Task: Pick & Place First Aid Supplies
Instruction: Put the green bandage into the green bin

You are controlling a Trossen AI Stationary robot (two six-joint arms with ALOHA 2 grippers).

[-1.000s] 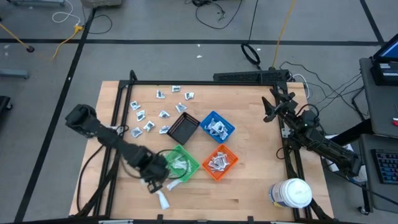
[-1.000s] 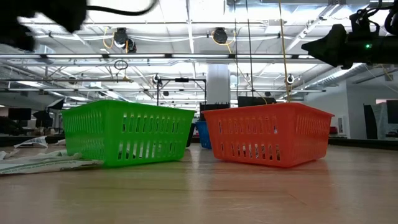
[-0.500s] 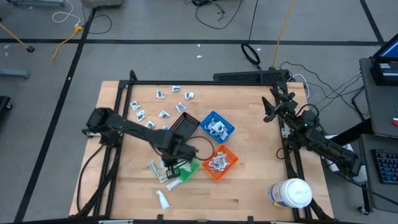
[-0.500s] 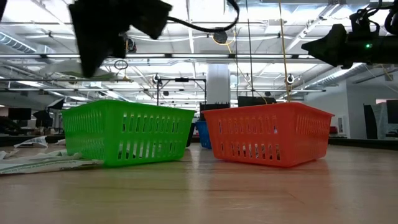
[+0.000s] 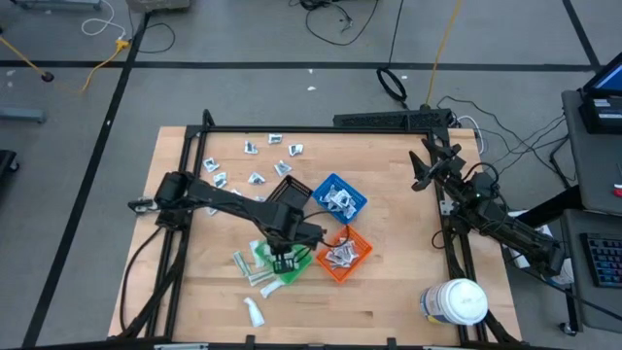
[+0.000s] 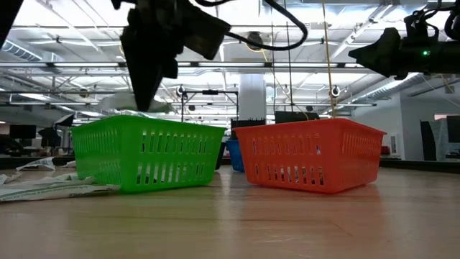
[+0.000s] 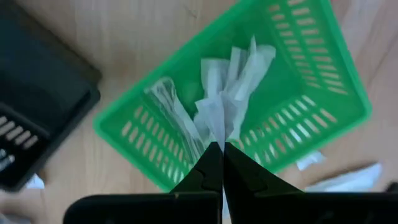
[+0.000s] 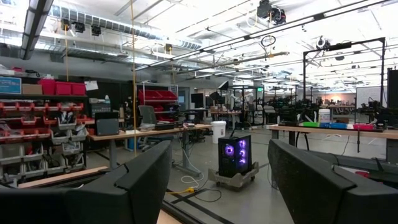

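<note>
Hovering left tool [image 7: 217,149], white packet [image 7: 219,115], green bin [image 7: 311,118]

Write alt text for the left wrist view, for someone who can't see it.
The left gripper, shut on a white packet, hangs above the green bin, which already holds several white and silvery packets. The bin sits on the wooden table, with the black bin beside it.

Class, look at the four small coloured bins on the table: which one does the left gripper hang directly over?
The green bin. The left gripper, shut on a white packet, hangs above it; the black bin, blue bin and orange bin sit off to the side.
</note>
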